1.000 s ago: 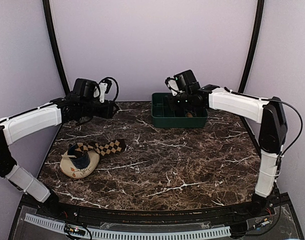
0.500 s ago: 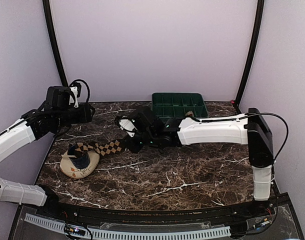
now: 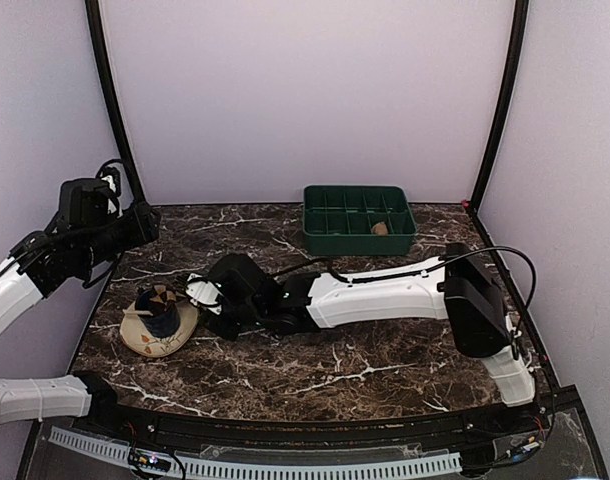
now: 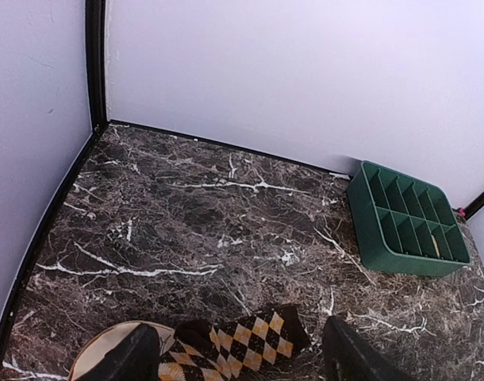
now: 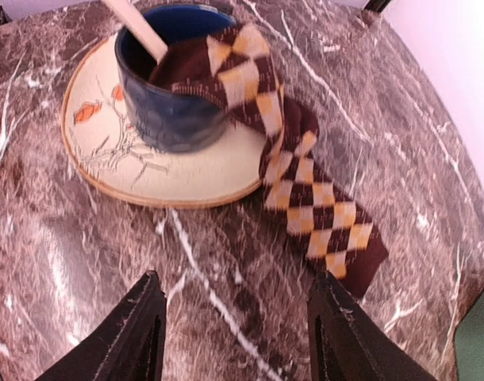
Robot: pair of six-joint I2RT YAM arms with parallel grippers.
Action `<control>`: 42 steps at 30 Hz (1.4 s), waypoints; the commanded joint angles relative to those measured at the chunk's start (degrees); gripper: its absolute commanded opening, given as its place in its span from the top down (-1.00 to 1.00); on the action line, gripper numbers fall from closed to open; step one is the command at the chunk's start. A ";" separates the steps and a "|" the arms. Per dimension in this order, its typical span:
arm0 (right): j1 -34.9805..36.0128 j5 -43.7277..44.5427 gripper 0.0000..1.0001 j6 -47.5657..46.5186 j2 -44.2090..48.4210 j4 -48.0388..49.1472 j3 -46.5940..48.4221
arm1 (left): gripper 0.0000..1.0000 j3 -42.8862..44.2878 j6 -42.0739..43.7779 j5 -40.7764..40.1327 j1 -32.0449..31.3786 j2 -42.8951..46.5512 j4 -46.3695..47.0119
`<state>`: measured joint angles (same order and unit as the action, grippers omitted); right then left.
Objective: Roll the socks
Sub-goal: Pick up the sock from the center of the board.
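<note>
- Dark marble tabletop (image 3: pixel 385 340) veined in white, pale lilac walls around it. What's on it, biggest first?
- My right arm (image 3: pixel 385 292), stretched across toward the left side. Then the green divider tray (image 3: pixel 357 222) at the back, the cream dish (image 5: pixel 147 175), the blue cup (image 5: pixel 170 103) standing on it, and the checked sock (image 5: pixel 305 190).
- Where exactly does the sock lie?
- One end is hooked over the cup's rim, the middle crosses the dish's edge, and the free end lies flat on the marble. A small tan lump (image 3: pixel 381 228) sits in one tray compartment. I can't tell whether it's a sock.
- And your hands?
- Both released. My right gripper (image 5: pixel 236 282) hovers just short of the free end, fingers spread and nothing between them. My left gripper (image 4: pixel 238 329) hangs high by the left wall, spread wide and also empty.
- How will the sock handle?
- Light and limp, I'd judge. It should sag and fold rather than slide. The cup is the worry, because a hard pull could drag or tip it, and the dish looks breakable. I'd pinch the free end low on the marble, through both layers, then lift the hooked end off the rim instead of tugging.
</note>
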<state>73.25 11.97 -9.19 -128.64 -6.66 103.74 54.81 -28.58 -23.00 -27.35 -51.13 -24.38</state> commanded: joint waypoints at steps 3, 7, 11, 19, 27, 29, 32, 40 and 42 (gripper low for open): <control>0.66 2.11 -0.15 -6.19 -6.92 4.07 9.85 | -0.50 -0.96 -1.93 -3.73 0.76 2.82 -2.85; -0.11 5.82 -0.15 -5.61 -9.36 4.09 12.21 | -0.50 -1.45 -2.06 -1.54 2.48 2.49 -4.86; -2.06 11.95 -0.15 -0.58 -1.78 13.08 -1.34 | -0.43 -0.88 -1.57 8.13 7.04 0.12 -6.77; -5.85 15.16 -0.15 6.26 12.21 24.60 -25.44 | -0.16 3.08 1.95 29.02 9.26 -9.93 -10.23; -7.87 14.57 -0.16 7.32 17.54 30.68 -35.16 | -0.10 8.37 12.79 27.44 2.90 -15.92 -17.89; -8.32 14.47 -0.16 7.55 18.30 31.78 -36.60 | -0.12 9.44 16.35 25.04 0.37 -18.87 -19.95; -8.76 14.61 -0.16 7.77 19.21 32.96 -38.91 | -0.14 10.00 19.87 22.37 -2.77 -22.14 -21.27; -9.80 14.81 -0.17 7.97 20.22 33.70 -40.96 | -0.15 12.20 25.06 8.05 -8.88 -27.82 -26.89; -10.17 14.65 -0.17 7.95 20.38 33.65 -41.05 | -0.16 12.25 26.26 5.14 -10.30 -28.71 -26.95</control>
<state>64.03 26.00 -2.07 -110.93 24.03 63.42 65.19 -6.33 -9.02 -35.64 -79.42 -47.48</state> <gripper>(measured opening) 0.583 0.577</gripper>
